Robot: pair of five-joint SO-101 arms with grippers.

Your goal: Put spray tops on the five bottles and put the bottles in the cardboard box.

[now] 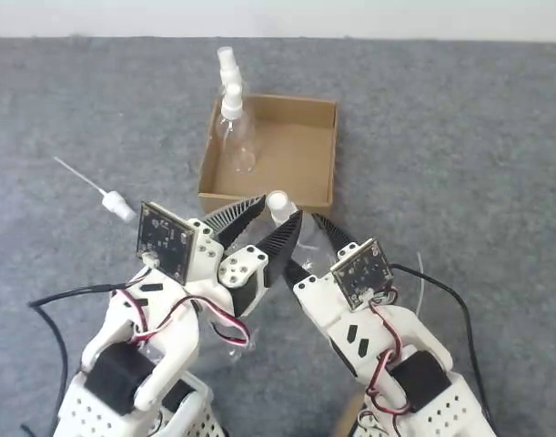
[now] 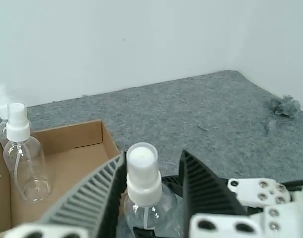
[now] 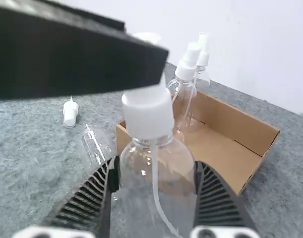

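Note:
My right gripper (image 1: pixel 307 248) (image 3: pixel 156 167) is shut on the body of a clear bottle (image 3: pixel 156 168) (image 2: pixel 149 210), upright just before the cardboard box (image 1: pixel 296 155). A white spray top (image 1: pixel 279 206) (image 2: pixel 141 171) (image 3: pixel 147 111) sits on its neck. My left gripper (image 1: pixel 276 215) (image 2: pixel 153 161) stands open around that top, one finger against it and a gap at the other. A topped bottle (image 1: pixel 237 137) (image 2: pixel 25 158) (image 3: pixel 183 84) stands in the box. Another (image 1: pixel 227 66) (image 3: pixel 203 52) stands just behind it. A loose spray top (image 1: pixel 118 206) (image 3: pixel 69 113) lies at the left.
A clear bottle without a top (image 3: pixel 94 144) lies on the grey mat between the loose spray top and the box. The right half of the box floor (image 3: pixel 215 148) is bare. A tuft of lint (image 2: pixel 285 106) lies far off on the mat.

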